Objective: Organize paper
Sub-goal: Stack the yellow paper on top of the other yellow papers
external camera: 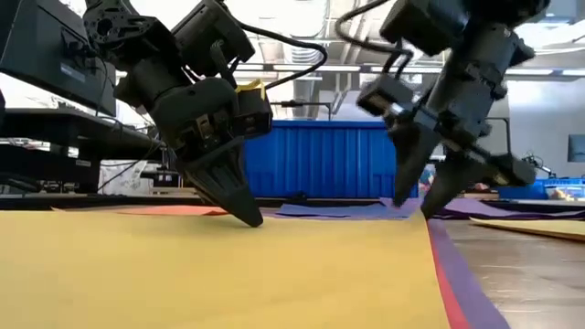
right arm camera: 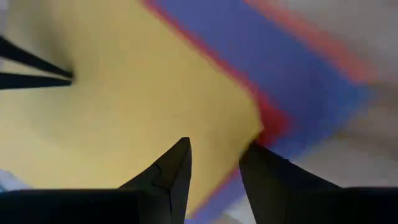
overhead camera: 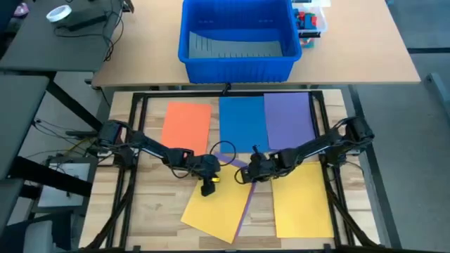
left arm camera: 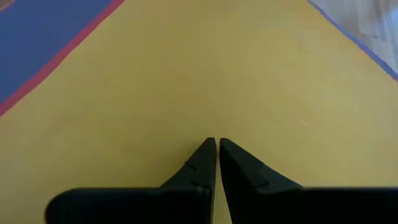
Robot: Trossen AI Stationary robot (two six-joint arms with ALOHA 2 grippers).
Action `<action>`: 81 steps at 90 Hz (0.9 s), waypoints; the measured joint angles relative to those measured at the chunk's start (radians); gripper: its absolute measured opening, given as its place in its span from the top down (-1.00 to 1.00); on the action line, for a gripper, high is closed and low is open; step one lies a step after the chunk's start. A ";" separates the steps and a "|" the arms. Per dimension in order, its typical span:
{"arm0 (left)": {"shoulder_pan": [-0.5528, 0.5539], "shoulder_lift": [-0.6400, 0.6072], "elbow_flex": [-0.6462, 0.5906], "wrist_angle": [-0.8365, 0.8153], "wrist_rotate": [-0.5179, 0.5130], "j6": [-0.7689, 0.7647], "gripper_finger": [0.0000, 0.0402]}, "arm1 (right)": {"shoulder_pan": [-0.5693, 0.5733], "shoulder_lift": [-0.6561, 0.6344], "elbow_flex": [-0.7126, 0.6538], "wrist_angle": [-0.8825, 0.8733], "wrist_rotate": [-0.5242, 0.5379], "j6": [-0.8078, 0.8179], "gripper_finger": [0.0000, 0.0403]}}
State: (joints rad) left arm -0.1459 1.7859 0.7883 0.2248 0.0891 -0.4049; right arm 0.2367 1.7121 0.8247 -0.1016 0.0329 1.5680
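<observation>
Left gripper (overhead camera: 208, 184), fingers closed and empty, pressing tilted yellow sheet (overhead camera: 216, 211) at 6 o'clock. Right gripper (overhead camera: 244, 173) parted over its corner. Pin firmly; pinch top sheet only.

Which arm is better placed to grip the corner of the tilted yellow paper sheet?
Right. The right tool is open, straddling the corner of the tilted yellow paper sheet; the left tool is shut, mid-sheet.
</observation>
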 joint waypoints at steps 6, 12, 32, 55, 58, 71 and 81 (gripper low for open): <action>0.000 0.000 0.000 -0.001 0.000 0.000 0.97 | 0.008 0.018 0.000 0.087 -0.001 -0.002 0.39; 0.000 0.000 0.000 -0.001 0.000 0.000 0.97 | 0.015 0.027 0.001 0.151 0.000 -0.002 0.39; 0.000 0.000 0.000 0.000 0.000 0.001 0.97 | 0.017 0.028 0.001 0.154 0.029 -0.021 0.40; 0.000 -0.016 0.000 -0.004 0.000 0.093 0.97 | 0.016 0.005 0.000 0.135 0.046 -0.164 0.94; 0.002 -0.030 0.000 -0.004 0.000 0.104 0.97 | 0.016 -0.011 0.001 0.115 0.046 -0.179 0.95; 0.018 -0.122 0.000 -0.024 0.000 0.128 0.97 | 0.010 -0.157 0.000 -0.089 0.045 -0.300 1.00; 0.039 -0.221 0.000 -0.056 0.000 0.154 0.97 | -0.027 -0.349 0.000 -0.295 -0.025 -0.450 1.00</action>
State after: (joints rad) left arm -0.1073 1.5650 0.7879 0.1685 0.0891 -0.2505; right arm 0.2093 1.3630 0.8249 -0.3970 0.0079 1.1182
